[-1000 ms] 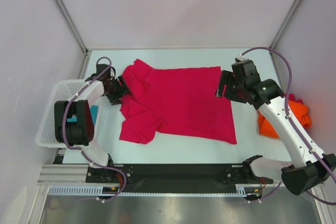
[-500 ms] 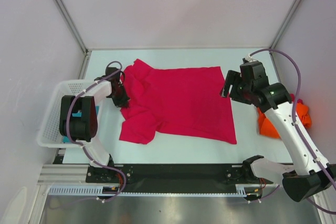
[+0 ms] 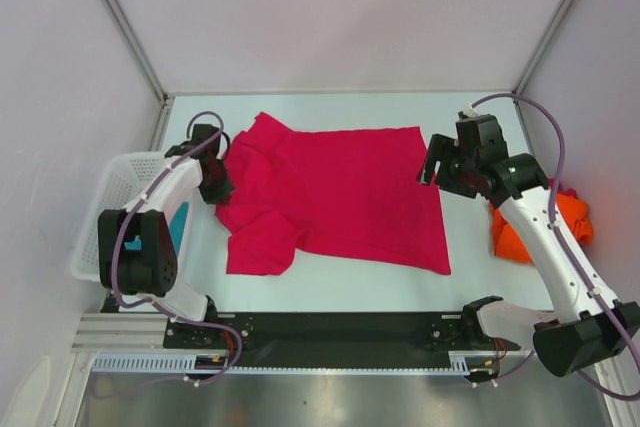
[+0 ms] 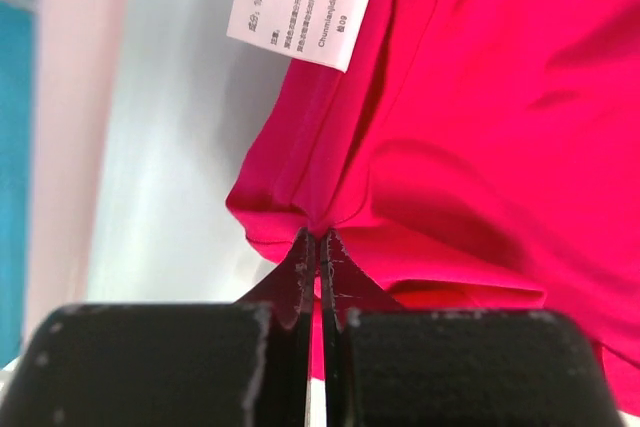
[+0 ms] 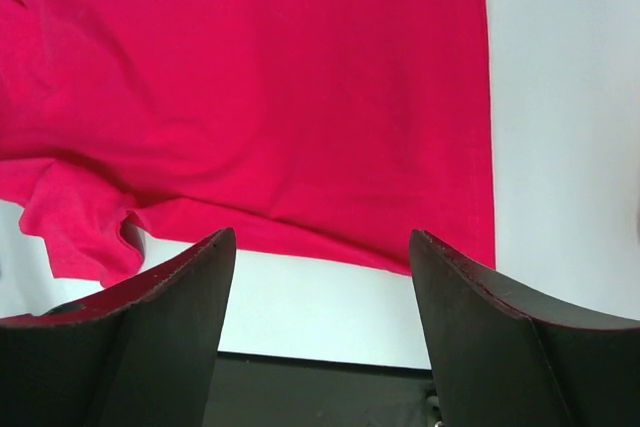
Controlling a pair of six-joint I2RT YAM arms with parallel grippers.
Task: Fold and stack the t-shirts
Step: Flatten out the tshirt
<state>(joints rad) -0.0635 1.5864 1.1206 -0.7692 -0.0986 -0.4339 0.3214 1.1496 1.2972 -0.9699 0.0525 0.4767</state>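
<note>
Item: crimson-pink t-shirt (image 3: 340, 197), flat on tabletop (image 3: 330, 282). My left hand (image 4: 316, 242): clamped on its edge near the label (image 4: 298, 12), ready to fold. My right hand (image 5: 320, 237): apart, over the hem corner.

White tabletop (image 3: 470, 117) fills centre of frame. Pale lilac wall (image 3: 340, 17) across top, similar walls at left and right. Grey metal posts (image 3: 120, 22) slant in upper corners. Metal rail (image 3: 330, 362) along bottom edge. Even, soft light.

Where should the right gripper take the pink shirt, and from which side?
Probably the shirt's straight right hem, coming from the right over the table. That edge lies flat and free near the open right gripper, while the left gripper pinches the opposite edge.
</note>
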